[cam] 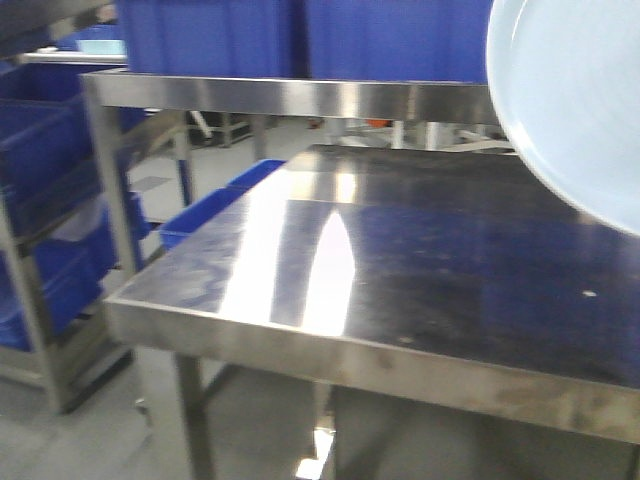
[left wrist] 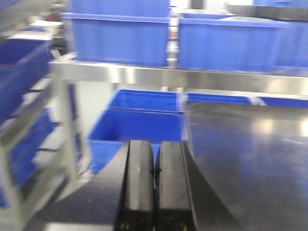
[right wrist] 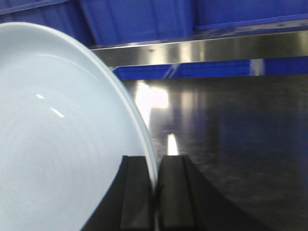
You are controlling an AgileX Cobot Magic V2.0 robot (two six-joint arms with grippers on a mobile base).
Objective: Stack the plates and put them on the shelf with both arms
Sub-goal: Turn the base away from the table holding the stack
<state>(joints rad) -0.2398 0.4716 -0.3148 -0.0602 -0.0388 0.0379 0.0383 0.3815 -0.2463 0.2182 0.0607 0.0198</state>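
Blue bins stacked at far left, more on shelf along far side. Steel table in centre, bright glare streak across top. By table's left edge, left gripper: jaws pressed together, black pads touching. Further right, right gripper: jaws pinching rim of pale bluish-white plate. Plate tilted steeply, raised above table's right side, upper right corner in front view. Single plate, not stack.

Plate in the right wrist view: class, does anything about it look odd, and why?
The plate is not lying flat: the right gripper pinches its rim, holding it steeply on edge above the steel table. No chips or spills show.
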